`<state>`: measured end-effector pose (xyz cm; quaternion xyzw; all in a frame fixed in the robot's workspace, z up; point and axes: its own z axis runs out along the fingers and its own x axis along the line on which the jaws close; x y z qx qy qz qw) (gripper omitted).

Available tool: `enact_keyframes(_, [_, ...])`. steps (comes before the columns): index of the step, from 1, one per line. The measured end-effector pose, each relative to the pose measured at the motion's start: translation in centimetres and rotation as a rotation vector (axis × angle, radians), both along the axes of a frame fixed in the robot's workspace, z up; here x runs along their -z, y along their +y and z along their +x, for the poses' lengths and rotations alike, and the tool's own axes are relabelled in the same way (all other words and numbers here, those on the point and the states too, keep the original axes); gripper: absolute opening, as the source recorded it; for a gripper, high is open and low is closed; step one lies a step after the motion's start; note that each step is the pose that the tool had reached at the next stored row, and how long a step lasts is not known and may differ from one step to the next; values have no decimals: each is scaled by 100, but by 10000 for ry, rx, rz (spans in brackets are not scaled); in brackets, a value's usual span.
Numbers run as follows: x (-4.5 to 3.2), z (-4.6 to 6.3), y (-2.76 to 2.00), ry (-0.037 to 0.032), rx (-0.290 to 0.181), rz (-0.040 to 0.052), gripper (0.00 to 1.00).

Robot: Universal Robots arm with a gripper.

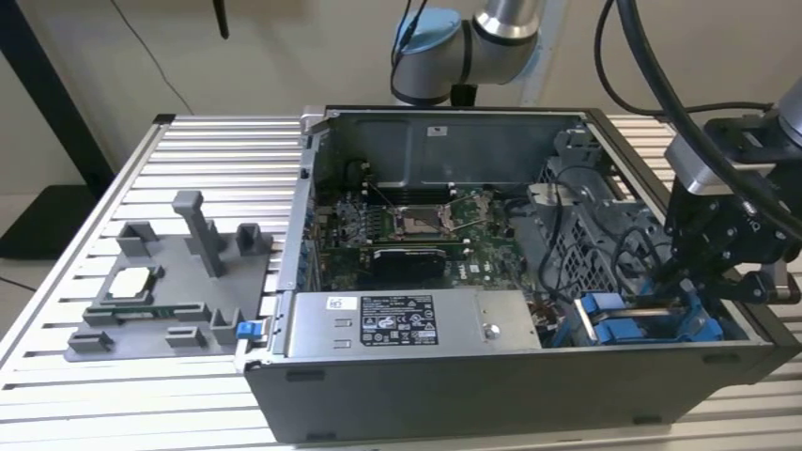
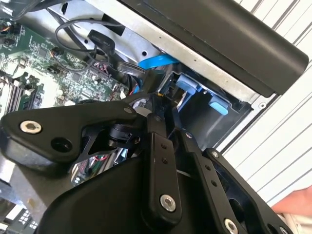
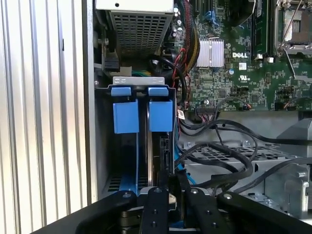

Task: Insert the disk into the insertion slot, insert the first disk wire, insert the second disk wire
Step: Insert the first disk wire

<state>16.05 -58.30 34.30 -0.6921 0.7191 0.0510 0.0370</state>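
The insertion slot (image 3: 105, 146) is a grey bay in the open computer case, with two blue tabs (image 3: 126, 117) at its far end. In the exterior view it lies at the case's near right corner, marked by blue plastic (image 1: 626, 327). A thin dark slab, seemingly the disk (image 3: 161, 151) seen edge-on, stands in the bay under the second blue tab. My gripper (image 3: 170, 183) hangs right over the bay's near end, in line with that slab, and in the exterior view the gripper (image 1: 717, 280) sits above the case's right wall. Black disk wires (image 3: 219, 156) loop beside the bay toward the gripper (image 2: 163, 97).
The grey labelled power-supply box (image 1: 414, 324) lies along the case's front, and the green motherboard (image 1: 414, 225) is behind it. A perforated metal cage (image 3: 229, 156) borders the bay. A grey fixture block (image 1: 176, 301) with small parts stands on the slatted table at the exterior view's left.
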Motion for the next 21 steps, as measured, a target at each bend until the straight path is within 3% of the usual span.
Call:
enact_keyframes(10, [37, -1, -14, 0, 11, 66, 0])
enact_keyframes(15, [59, -2, -14, 0, 20, 162, 0])
enact_keyframes(21, [84, -1, -32, 0, 28, 173, 0])
